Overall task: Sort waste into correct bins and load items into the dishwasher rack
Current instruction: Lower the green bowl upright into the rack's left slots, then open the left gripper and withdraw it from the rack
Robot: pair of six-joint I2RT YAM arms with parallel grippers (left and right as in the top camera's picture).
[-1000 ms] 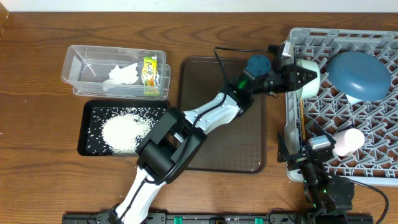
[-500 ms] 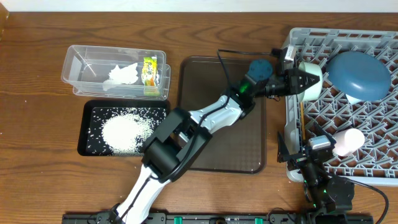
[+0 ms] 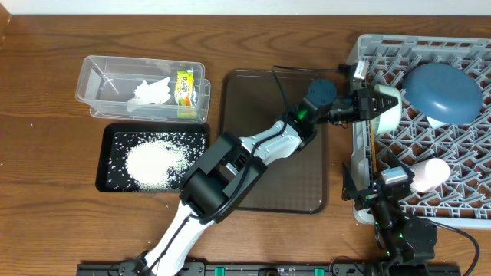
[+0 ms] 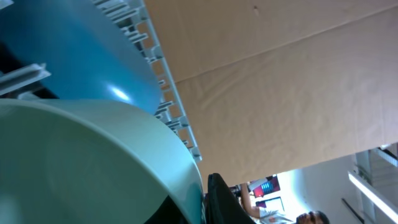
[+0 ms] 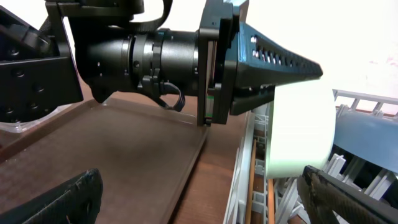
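My left gripper [image 3: 374,106] is shut on the rim of the pale green-rimmed bowl [image 3: 389,109] and holds it on its side over the left part of the grey dishwasher rack [image 3: 468,46]. The left wrist view shows the bowl [image 4: 93,162] close up with the blue dish [image 4: 74,56] behind it. The blue dish [image 3: 443,92] and the pinkish cup [image 3: 430,173] lie in the rack. The chopsticks [image 3: 370,146] lie along its left side. My right gripper [image 3: 381,195] is open and empty at the rack's front left corner. The small white bowl does not show.
The clear tub [image 3: 100,77] at the back left holds the white tissue [image 3: 152,92] and the yellow-green wrapper [image 3: 184,87]. The black tray [image 3: 111,165] in front of it holds the rice grains [image 3: 157,159]. The brown serving tray [image 3: 253,100] lies under my left arm.
My left gripper has carried the bowl a little to the right, further over the rack. The right arm has not moved.
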